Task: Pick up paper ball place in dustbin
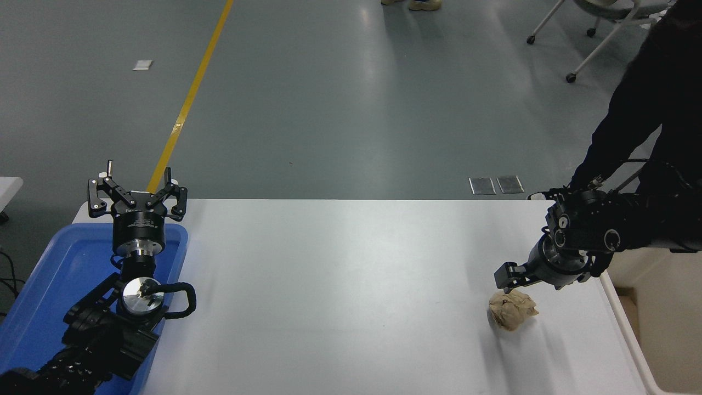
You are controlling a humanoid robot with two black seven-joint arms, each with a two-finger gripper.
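Observation:
The paper ball, a tan wad of wrinkly kraft paper, lies on the white table near its right side. My right gripper comes in from the right edge, with its tip just above the ball's far left side, close to it. The beige dustbin stands right of the table; my right arm crosses over its far part. My left gripper is open and empty, parked at the lower left over the blue tray.
The blue tray sits at the table's left edge. A person in dark clothes stands at the far right behind my right arm. Wheeled chair legs and someone's feet show on the grey floor beyond.

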